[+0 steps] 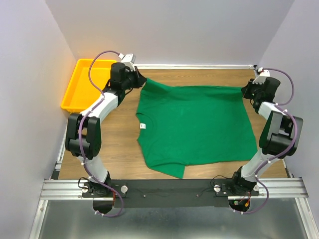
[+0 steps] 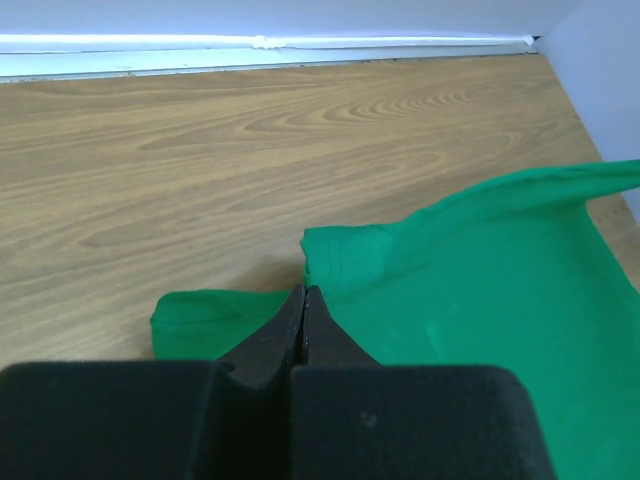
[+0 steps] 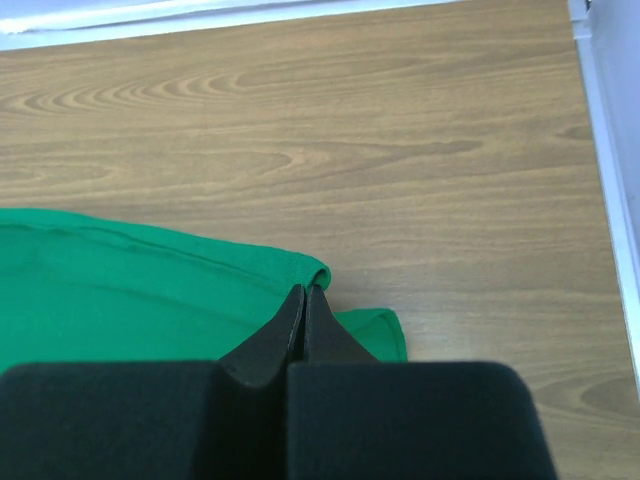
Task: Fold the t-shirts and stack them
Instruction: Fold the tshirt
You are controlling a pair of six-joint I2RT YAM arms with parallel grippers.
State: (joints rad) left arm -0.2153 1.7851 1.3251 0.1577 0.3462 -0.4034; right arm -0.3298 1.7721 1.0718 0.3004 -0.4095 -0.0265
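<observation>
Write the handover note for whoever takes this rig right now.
Left hand: shut, pinching the far-left corner of the green t-shirt.
Right hand: shut, pinching the shirt's far-right corner.
Things: the shirt lies spread on the table, neck label to the left, far edge taut between the hands. The yellow tray sits at the far left.
Done: both far corners gripped.
Left: every fold, then stacking. Only one shirt is in view.

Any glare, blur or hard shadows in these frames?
Top view: even, soft light, no hard shadows, shirt sharp. Left wrist: table grain crisp, white baseboard nearly blown out, jaws black and featureless. Right wrist: same dark jaws, table and shirt in focus, no glare.
</observation>
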